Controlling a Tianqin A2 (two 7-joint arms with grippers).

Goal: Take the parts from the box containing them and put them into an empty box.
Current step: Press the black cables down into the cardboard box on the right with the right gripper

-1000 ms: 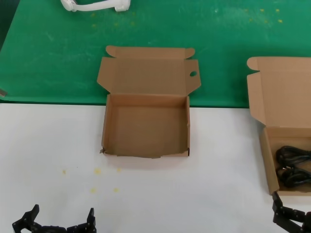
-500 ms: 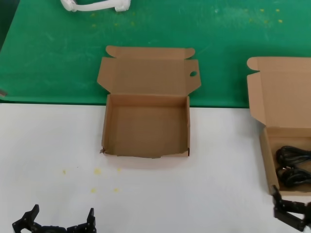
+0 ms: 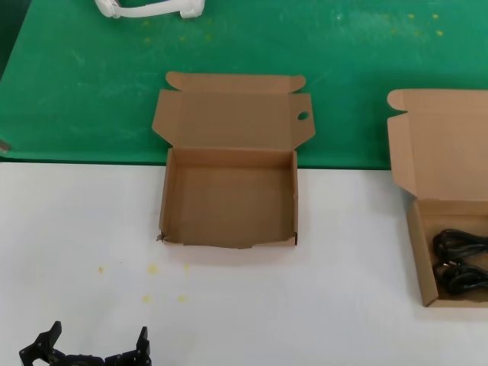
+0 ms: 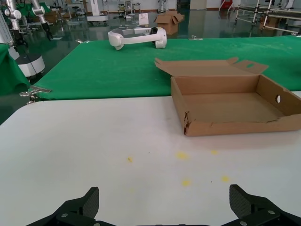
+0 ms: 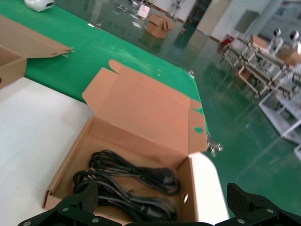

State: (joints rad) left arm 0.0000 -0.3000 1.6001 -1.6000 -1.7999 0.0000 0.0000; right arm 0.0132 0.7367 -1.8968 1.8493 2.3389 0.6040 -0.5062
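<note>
Right gripper [image 5: 160, 212], fingers spread, has left the head view, short of the parts [image 5: 129, 181].

White headset [image 3: 149, 8] on green mat [image 3: 91, 84]

The left gripper [image 4: 164, 207] is matte black, with two wedge-shaped fingers [image 4: 87, 205] set with small silver screws. In the head view its fingers [image 3: 142, 345] look angular and notched. The right gripper [image 5: 164, 207] is likewise black, with blocky, screw-studded fingers [image 5: 242, 205].
</note>
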